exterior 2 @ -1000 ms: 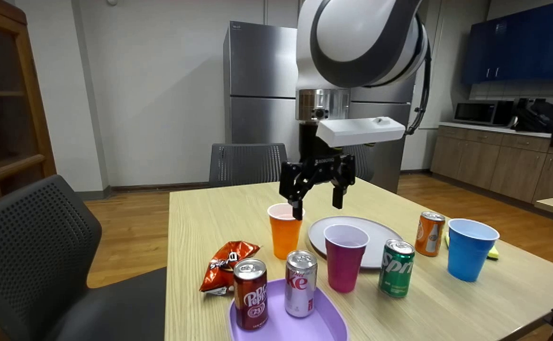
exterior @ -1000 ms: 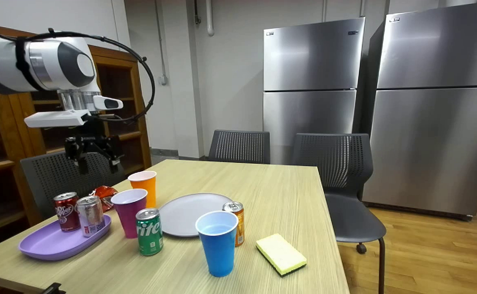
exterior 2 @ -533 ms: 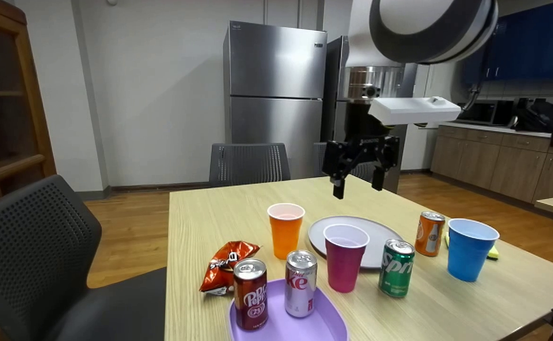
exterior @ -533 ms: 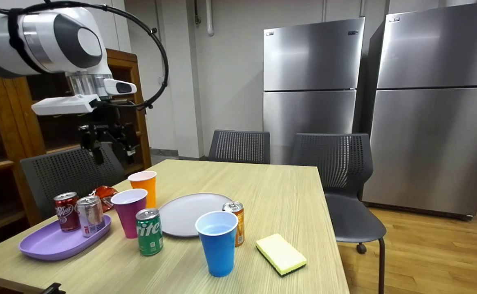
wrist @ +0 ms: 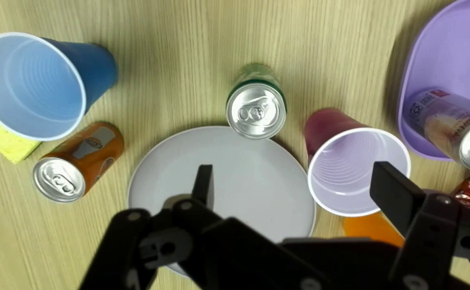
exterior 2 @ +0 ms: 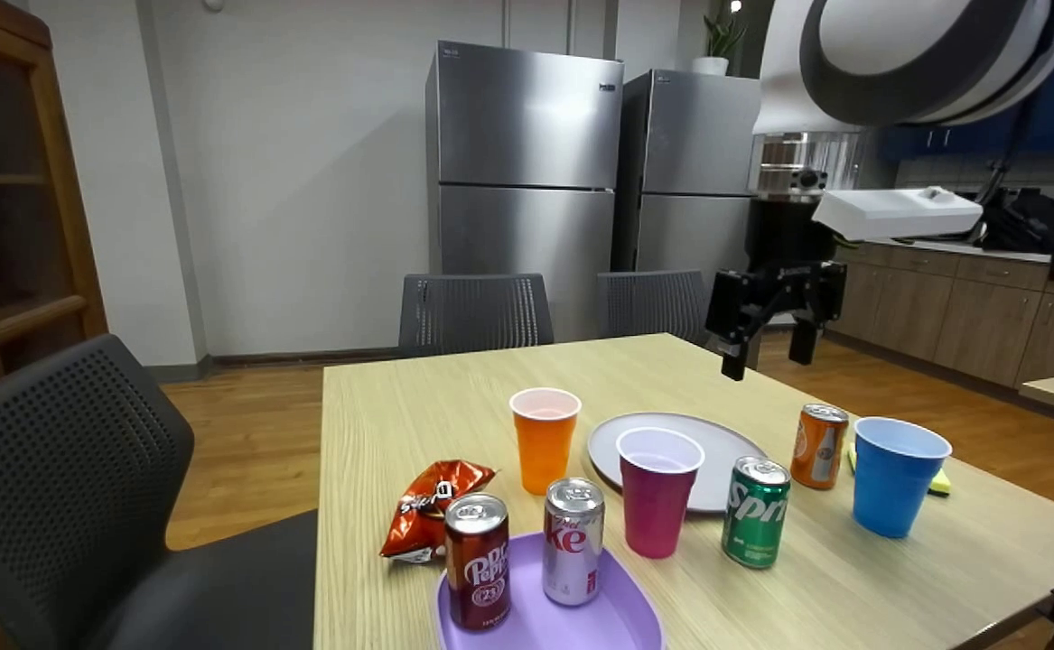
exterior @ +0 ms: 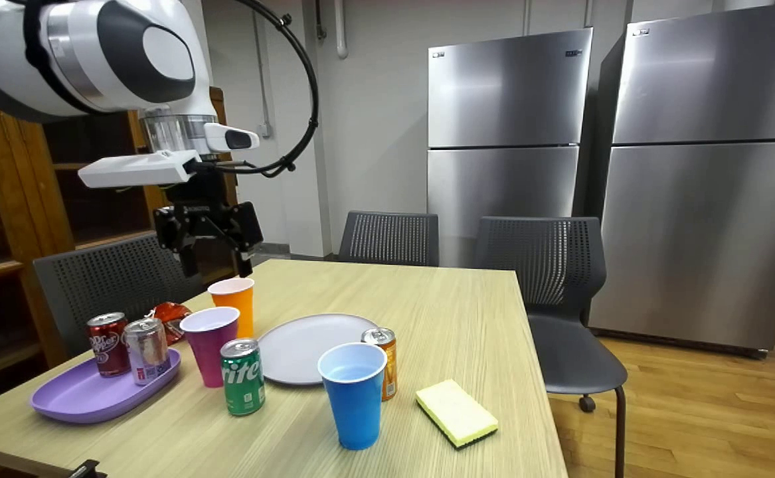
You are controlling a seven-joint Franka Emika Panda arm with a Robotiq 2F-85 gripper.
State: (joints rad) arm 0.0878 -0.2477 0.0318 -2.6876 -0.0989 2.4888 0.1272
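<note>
Fingers (wrist: 203, 185) hang wide apart, holding nothing, the green can (wrist: 255, 110) maybe under them. Looks like the getting-ready part; any grab needs them lower.

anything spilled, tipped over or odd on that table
Nothing stands out: no spill shows. The blue cup, magenta cup and orange cup stand upright, as do the green can, orange can, silver can and dark red can. The gray plate lies flat. The red snack bag just looks crumpled. The open gripper holds nothing.
</note>
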